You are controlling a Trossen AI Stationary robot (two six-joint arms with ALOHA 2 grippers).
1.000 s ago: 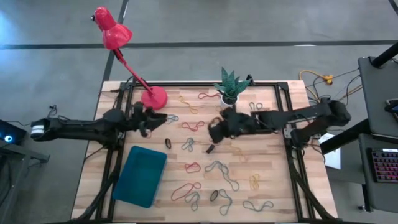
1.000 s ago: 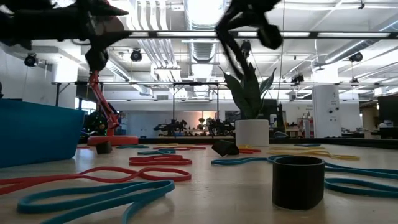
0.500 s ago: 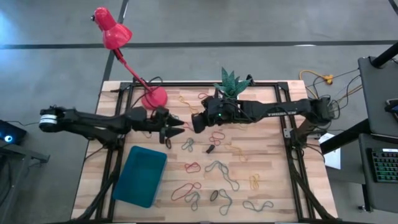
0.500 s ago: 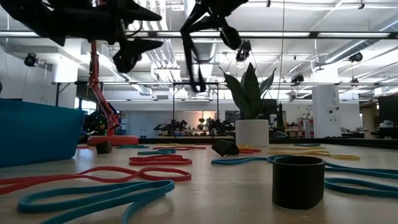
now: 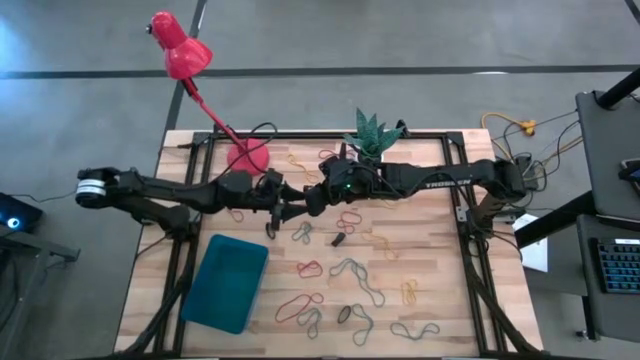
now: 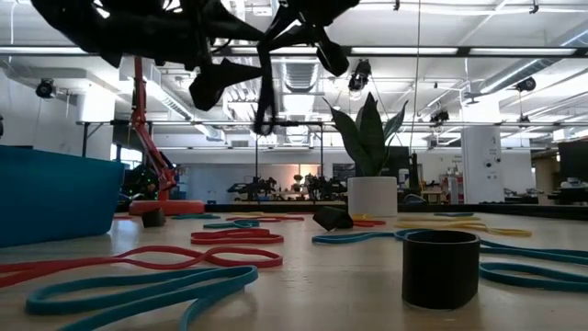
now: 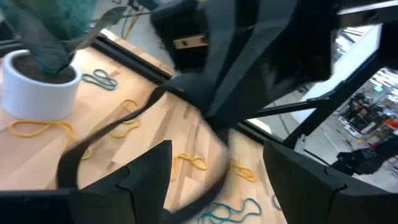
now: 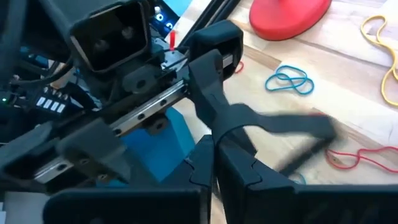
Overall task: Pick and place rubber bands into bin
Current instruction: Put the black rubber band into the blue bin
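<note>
Mid-table handover: the right gripper (image 5: 312, 200), fingers pinched on a dark band (image 8: 292, 127), meets the left gripper (image 5: 287, 210), fingers spread. Next, seemingly, the left must clamp it and carry it to the bin (image 5: 226, 283) at the near-left corner.

A red desk lamp (image 5: 190, 75) stands with its round base (image 5: 247, 156) at the far edge of the wooden table (image 5: 440, 255), a green plant in a white pot (image 5: 371, 140) sits along that same edge, and yellow cables (image 5: 512, 127) trail on the grey floor (image 5: 90, 120).
</note>
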